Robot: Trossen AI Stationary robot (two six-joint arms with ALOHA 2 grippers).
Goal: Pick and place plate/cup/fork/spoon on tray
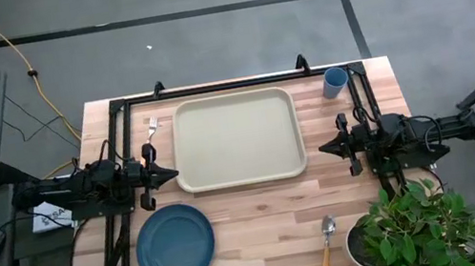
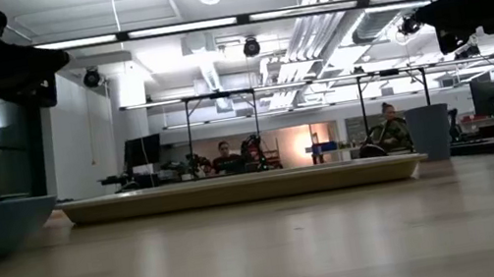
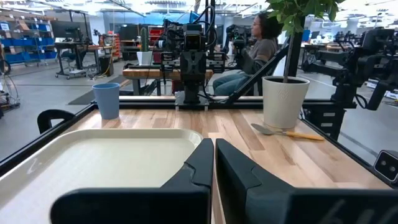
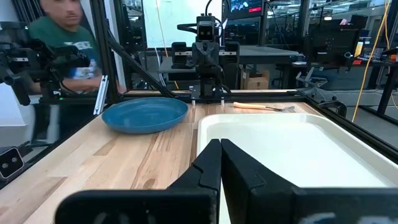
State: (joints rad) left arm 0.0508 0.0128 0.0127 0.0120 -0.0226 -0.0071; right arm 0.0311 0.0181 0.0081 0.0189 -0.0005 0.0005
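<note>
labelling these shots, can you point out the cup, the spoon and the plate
cup (image 1: 335, 82), high view, on its open top
spoon (image 1: 327, 246), high view, where bowl meets handle
plate (image 1: 175, 245), high view, on its flat middle

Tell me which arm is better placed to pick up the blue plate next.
Probably the left. Its tool waits by the tray's left edge, just above the plate; the right tool sits across the tray.

A big open robotics lab: exposed silver ceiling ducts, rows of black-framed workbenches, seated people at desks.
</note>
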